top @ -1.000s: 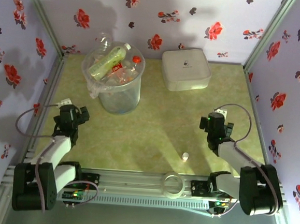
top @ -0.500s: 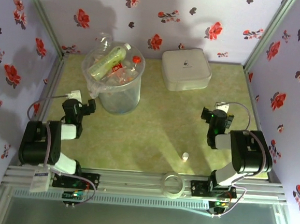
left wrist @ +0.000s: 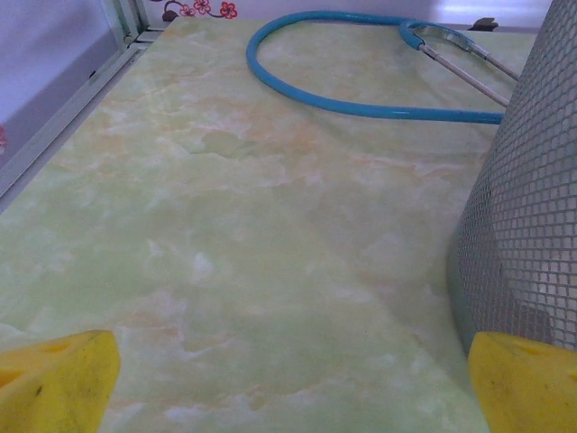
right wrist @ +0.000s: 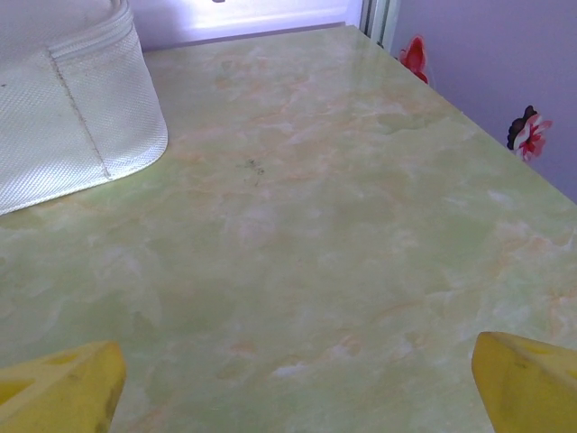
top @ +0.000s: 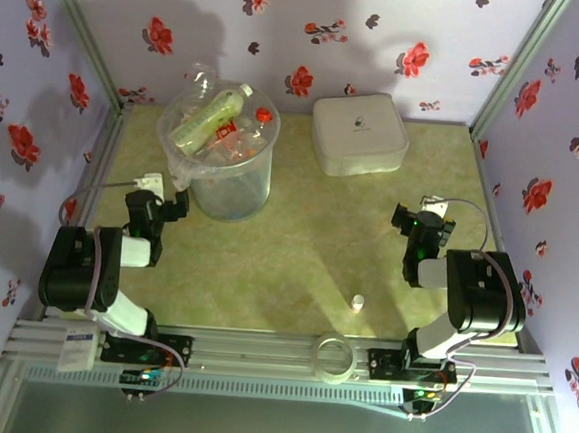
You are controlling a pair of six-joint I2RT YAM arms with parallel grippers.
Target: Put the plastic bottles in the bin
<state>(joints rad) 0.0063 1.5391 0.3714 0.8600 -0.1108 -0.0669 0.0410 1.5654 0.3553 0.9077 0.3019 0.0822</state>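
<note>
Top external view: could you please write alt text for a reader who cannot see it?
A clear bin holds plastic bottles at the green table's far left, a white lidded box to its right. The left gripper and right gripper sit nearer, both empty.

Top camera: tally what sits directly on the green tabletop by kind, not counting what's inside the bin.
Bin: 1
White lidded box: 1
Loose white cap: 1
Total: 3

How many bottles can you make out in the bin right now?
2 clearly: a green-label bottle lying across the top of the bin, a red-capped bottle by its right rim. Others likely hidden beneath.
</note>
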